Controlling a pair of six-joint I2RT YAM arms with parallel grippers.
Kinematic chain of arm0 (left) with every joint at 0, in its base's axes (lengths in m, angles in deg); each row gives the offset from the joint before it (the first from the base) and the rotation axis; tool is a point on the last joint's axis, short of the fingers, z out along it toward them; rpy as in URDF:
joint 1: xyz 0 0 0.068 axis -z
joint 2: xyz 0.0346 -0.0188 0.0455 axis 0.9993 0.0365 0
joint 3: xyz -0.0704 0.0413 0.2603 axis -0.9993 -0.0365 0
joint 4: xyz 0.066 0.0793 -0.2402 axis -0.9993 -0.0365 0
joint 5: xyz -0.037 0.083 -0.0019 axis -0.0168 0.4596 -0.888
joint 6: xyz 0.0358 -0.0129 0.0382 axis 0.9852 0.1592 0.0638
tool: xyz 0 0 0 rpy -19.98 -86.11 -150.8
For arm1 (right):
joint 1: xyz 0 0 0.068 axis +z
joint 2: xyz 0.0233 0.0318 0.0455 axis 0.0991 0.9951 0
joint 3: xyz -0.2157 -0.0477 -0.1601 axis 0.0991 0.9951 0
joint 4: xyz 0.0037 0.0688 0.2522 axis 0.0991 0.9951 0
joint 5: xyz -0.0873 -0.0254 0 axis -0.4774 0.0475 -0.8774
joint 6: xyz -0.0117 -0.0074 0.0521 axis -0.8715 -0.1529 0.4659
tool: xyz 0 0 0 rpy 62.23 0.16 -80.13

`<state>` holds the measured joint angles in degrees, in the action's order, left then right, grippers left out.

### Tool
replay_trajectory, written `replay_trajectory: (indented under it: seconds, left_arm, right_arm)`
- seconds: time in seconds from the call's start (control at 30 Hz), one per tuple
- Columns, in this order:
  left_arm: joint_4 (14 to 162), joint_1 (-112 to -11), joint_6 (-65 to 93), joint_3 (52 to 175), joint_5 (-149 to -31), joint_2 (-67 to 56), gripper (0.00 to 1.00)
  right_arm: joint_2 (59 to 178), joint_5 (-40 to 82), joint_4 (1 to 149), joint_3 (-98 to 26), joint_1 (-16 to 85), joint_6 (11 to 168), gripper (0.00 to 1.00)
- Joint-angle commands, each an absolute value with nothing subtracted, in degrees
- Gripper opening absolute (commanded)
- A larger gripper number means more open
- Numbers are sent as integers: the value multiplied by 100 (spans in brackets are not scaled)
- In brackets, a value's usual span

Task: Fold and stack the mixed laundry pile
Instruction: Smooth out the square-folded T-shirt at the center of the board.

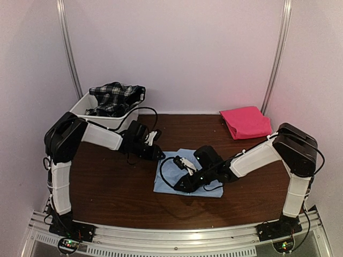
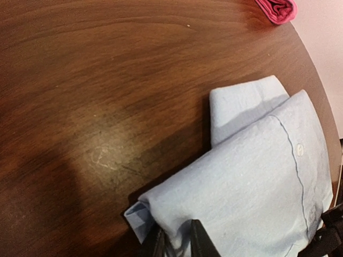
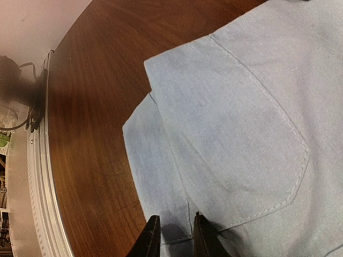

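Table (image 1: 107, 193): dark wood, seen in all three views.

Shirt (image 1: 167, 179): light blue, lying flat and partly folded at mid-table, between the two arms. In the left wrist view the shirt (image 2: 246, 187) shows a folded panel with a stitched edge and one button (image 2: 300, 150); a smaller folded part sticks out from beneath it towards the far side. In the right wrist view the shirt (image 3: 241, 123) shows a chest pocket (image 3: 236, 160) facing up, with a second layer of cloth showing under the top layer's edge.

Left gripper (image 1: 157, 153): low at the shirt's far left corner. In its own view the left gripper (image 2: 177, 243) has its fingers drawn close together with bunched shirt cloth between them; it is still closing on the shirt's edge, and the corner beside it is turned up.

Right gripper (image 1: 181, 184): low over the shirt's near left part. In its own view the right gripper (image 3: 174, 238) has its fingers narrowly spaced with shirt cloth in the gap; it is part open, not yet pinched on the shirt.

Pink cloth (image 1: 245, 122): folded, lying at the far right of the table, well apart from the shirt. Its edge shows at the top of the left wrist view (image 2: 277, 9).

Plaid garment (image 1: 114, 97): black and white, crumpled, heaped in the white tub (image 1: 107, 121) at the far left corner and rising above its rim.
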<state>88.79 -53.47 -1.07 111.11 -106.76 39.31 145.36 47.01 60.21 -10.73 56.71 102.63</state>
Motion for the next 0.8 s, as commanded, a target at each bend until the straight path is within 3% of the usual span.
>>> replay_trajectory:
  seconds: [0.0,0.07,0.6,0.7,0.77]
  left_arm:
    - [9039,-5403,-64,11325,-10873,4000,10]
    - [9044,-5434,-78,11384,-10837,3985,0]
    - [8860,-5645,119,11932,-10396,4271,1]
    - [8783,-5645,185,11856,-10347,4223,28]
    - [8835,-5645,219,11716,-10269,4037,39]
  right_arm:
    - [14719,4577,6340,-888,5745,10315,22]
    - [14712,4594,6333,-860,5746,10315,22]
    - [14810,4779,6096,-712,5939,10475,21]
    - [14643,4876,6169,-790,5939,10466,23]
    - [14372,4921,6288,-879,5932,10493,32]
